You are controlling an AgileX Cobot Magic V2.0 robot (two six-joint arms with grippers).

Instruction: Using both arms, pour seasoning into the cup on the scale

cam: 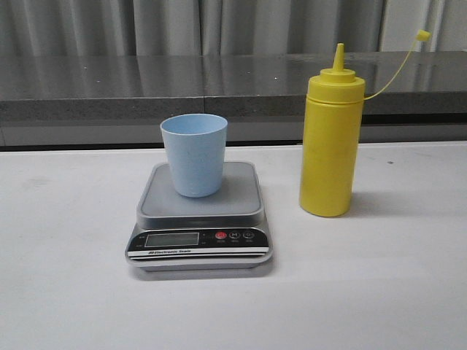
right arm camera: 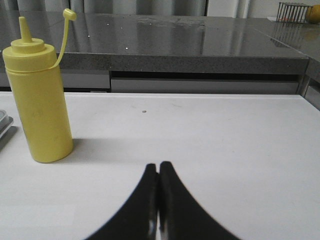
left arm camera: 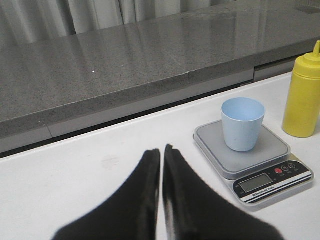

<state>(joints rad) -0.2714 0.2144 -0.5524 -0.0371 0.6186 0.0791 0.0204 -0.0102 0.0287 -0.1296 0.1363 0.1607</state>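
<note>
Fingers of the left gripper (left arm camera: 161, 190) and right gripper (right arm camera: 159, 200) are pressed together, empty. Cup (cam: 194, 154) stands mid-frame on the scale (cam: 199, 219); bottle (cam: 330, 142) upright at right, uncapped; contents unseen.

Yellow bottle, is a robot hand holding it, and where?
No, nothing is held. The yellow bottle stands alone on the table. The left gripper and right gripper are both shut on nothing, away from it.

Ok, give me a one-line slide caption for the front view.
Blue cup standing on the kitchen scale, yellow squeeze bottle upright beside it, cap off its nozzle.
</note>
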